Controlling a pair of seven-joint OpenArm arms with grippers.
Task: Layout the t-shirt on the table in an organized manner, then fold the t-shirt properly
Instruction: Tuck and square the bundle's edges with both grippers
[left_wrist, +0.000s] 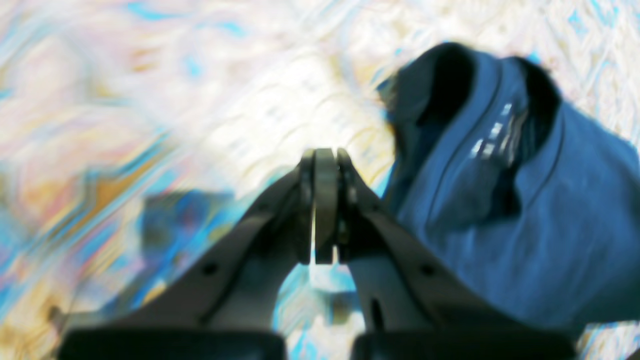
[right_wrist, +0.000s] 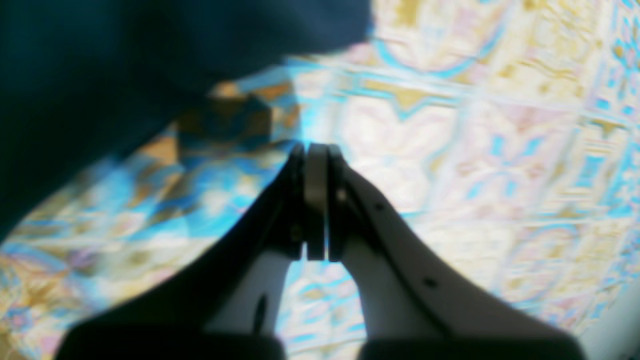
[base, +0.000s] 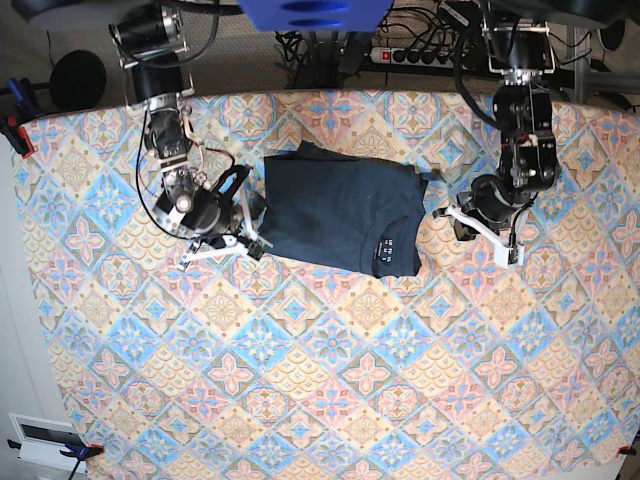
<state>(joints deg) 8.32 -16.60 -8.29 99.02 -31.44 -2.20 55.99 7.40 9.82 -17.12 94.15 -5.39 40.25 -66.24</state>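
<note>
The dark navy t-shirt (base: 335, 210) lies in a compact, roughly rectangular shape on the patterned table (base: 330, 380), near its far middle, with the white neck label (base: 385, 250) at its near right. My left gripper (base: 440, 212) is shut and empty, just off the shirt's right edge. In the left wrist view the gripper (left_wrist: 325, 156) hovers over the cloth with the shirt's collar (left_wrist: 492, 135) to its right. My right gripper (base: 255, 240) is shut and empty at the shirt's left edge. In the right wrist view the gripper (right_wrist: 316, 150) has the shirt (right_wrist: 125, 60) at upper left.
A power strip (base: 420, 55) and cables lie beyond the table's far edge. A clamp (base: 14, 130) grips the left edge and a white box (base: 45, 435) sits off the near left corner. Both wrist views are motion-blurred.
</note>
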